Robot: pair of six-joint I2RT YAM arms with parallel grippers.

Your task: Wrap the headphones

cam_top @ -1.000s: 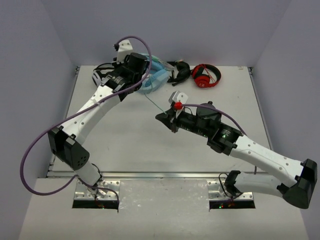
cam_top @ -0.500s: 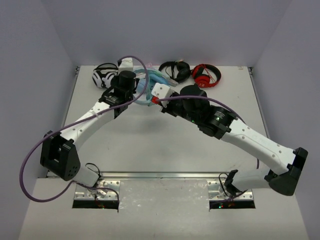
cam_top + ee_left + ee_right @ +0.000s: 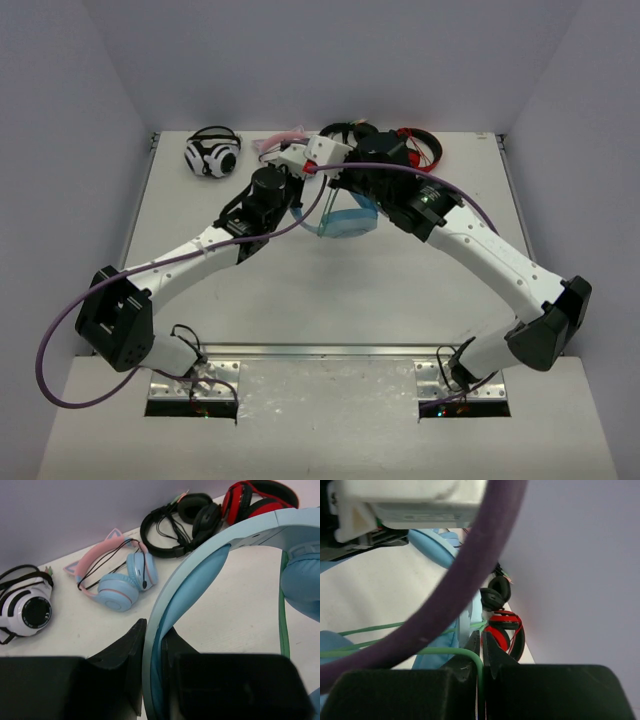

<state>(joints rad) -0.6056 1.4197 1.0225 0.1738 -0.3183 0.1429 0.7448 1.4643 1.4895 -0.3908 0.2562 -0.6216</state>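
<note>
Your L gripper (image 3: 156, 647) clamped on headband (image 3: 215, 555) of headphones (image 3: 300, 580); ear cup up-right of fingers. Your R gripper (image 3: 481, 647) pinching green cable (image 3: 452, 650); headphones just beyond tips.

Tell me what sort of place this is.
Probably a robot lab test cell: a white table boxed by blank grey walls, left arm and right arm bolted at its near edge, holding the headphones, a white-and-black pair at the far edge.

no readable text, labels or brand marks
</note>
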